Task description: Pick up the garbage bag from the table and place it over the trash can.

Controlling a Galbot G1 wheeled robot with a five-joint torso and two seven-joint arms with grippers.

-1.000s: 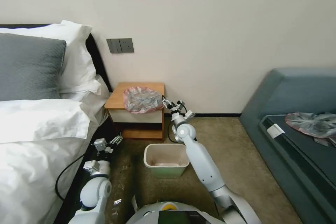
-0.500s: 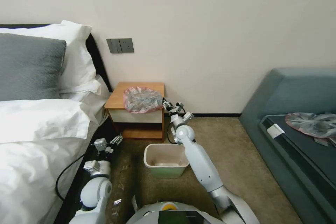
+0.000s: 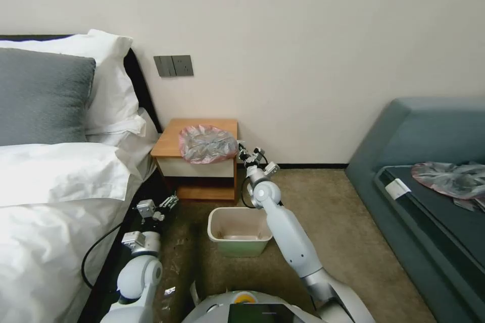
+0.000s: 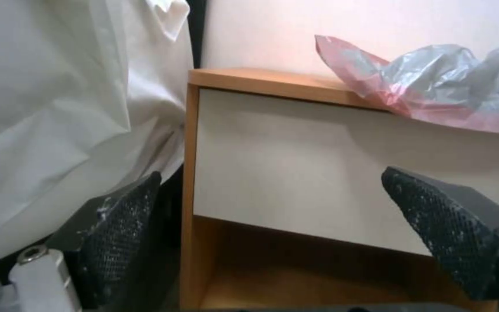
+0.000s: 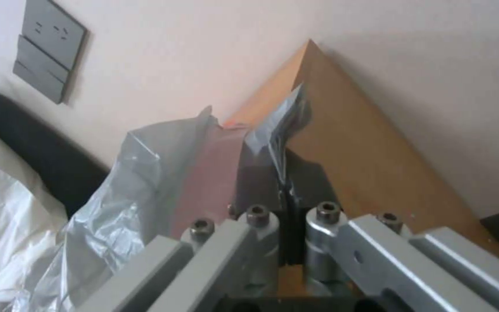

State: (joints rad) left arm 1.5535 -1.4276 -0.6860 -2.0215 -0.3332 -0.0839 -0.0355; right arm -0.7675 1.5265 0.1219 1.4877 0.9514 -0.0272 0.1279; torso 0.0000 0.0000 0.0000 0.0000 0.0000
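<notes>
Your right gripper (image 3: 240, 147) is pinched tight on the bag's (image 3: 207, 143) edge at the table's (image 3: 172, 142) right side; the bag lies on the tabletop. Your left gripper (image 4: 278, 225) hangs wide open, low beside the bed. The bin (image 3: 240, 231) holds nothing

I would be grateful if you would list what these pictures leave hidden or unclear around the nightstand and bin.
- Garbage bag: its opening, lost in crumpled folds in the head view.
- Right hand: how much film it pinches, hidden by its own closed fingers in the right wrist view.
- Trash can: near-wall interior, hidden by its own rim in the head view.
- Table: lower shelf, cut off in the left wrist view.
</notes>
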